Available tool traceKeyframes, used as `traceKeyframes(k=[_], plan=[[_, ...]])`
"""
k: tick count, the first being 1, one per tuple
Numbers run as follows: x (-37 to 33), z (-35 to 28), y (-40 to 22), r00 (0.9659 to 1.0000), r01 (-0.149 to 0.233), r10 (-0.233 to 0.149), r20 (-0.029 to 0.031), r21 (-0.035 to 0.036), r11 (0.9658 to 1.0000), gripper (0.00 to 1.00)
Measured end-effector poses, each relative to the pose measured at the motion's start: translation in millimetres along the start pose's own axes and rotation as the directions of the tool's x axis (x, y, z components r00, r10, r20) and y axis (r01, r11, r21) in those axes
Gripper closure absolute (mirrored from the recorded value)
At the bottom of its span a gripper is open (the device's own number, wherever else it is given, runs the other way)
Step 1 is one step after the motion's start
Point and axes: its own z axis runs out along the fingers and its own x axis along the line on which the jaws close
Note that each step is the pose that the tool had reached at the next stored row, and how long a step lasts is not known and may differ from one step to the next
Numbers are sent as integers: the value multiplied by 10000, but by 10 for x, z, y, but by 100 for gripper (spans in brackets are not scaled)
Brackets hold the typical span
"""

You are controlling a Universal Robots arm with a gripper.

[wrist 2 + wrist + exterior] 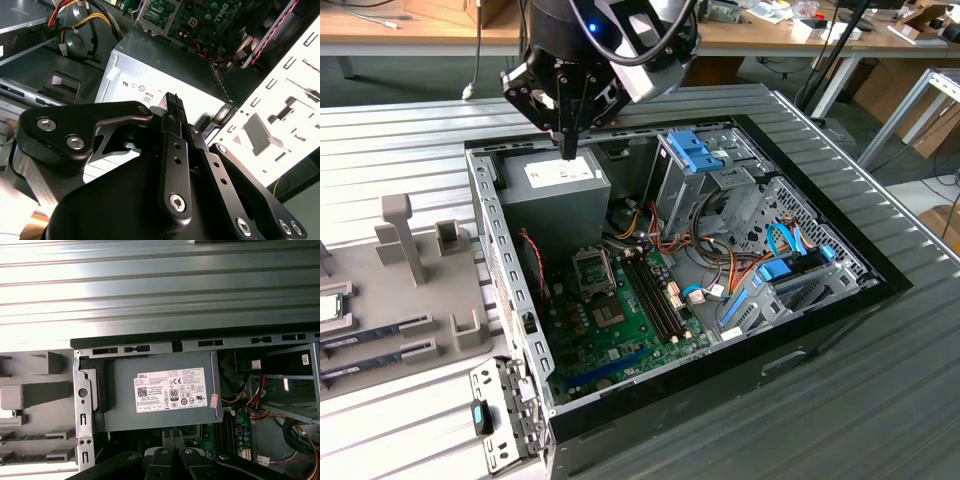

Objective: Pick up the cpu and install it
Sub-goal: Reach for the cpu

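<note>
The cpu (328, 306), a small pale silvery square, lies on the grey holder tray (420, 300) at the exterior view's far left, outside the open computer case (840, 300). My gripper (568, 150) hangs far from it, over the grey power supply box (555, 195) at the back of the case. Its black fingers are shut together with nothing between them. Both wrist views show the fingers (172, 107) (169, 436) pointing at the power supply's labelled top (170, 392). The empty metal cpu socket (593, 268) sits on the green motherboard (620, 335), nearer the front than the gripper.
Long memory sticks (375, 332) lie in slots of the holder tray. Upright grey posts (405, 235) rise from that tray. Inside the case are empty memory slots (655, 290), bundled cables (720, 270) and a drive cage with blue clips (695, 155). The case sits on a ribbed metal table (400, 140).
</note>
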Motion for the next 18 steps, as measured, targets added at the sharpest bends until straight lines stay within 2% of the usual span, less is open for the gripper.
traceKeyframes(k=[18], plan=[[80, -1, -6, 10000, 0, 0, 0, 0, 10000, 89]])
